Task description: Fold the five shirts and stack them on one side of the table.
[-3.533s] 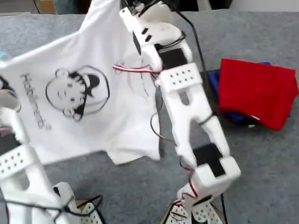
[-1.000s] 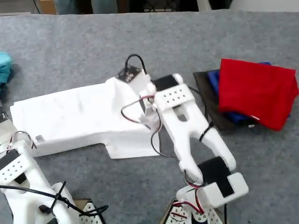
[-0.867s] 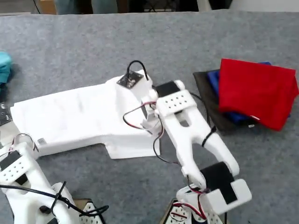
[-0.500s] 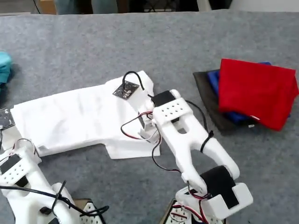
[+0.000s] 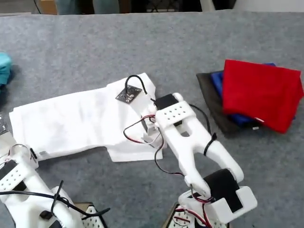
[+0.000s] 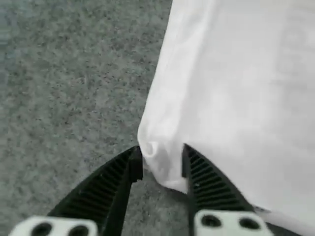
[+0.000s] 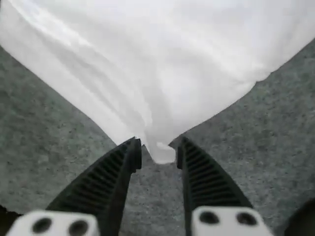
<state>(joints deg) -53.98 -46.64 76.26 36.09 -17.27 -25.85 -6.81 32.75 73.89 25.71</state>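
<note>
— Shirts first: where do we see the white shirt [image 5: 80, 118]?

— We see it flat on the grey table [image 5: 190, 42], doubled over into a long band that runs from the left edge toward the middle. One flap sticks out on the near side.

— And the left gripper [image 6: 160, 160]?

— We find it low over the table at a corner of the white shirt. Its jaws stand a little apart, and the rounded corner of the cloth sits in the gap between them.

— Does the right gripper [image 7: 156, 150] stand the same way?

— Much the same. Its jaws are slightly parted, with a pointed corner of the white shirt between the tips and grey table on both sides. From above, we see the right arm [image 5: 190, 142] stretched over the shirt's right end.

— Where are the other shirts?

— We see a pile on the right side of the table, apart from the white shirt. The red shirt [image 5: 261, 92] lies folded on top, the blue shirt [image 5: 217, 81] shows beneath it, and a dark shirt [image 5: 208, 92] is at the bottom. We also see a teal cloth [image 5: 4, 66] at the left edge.
</note>
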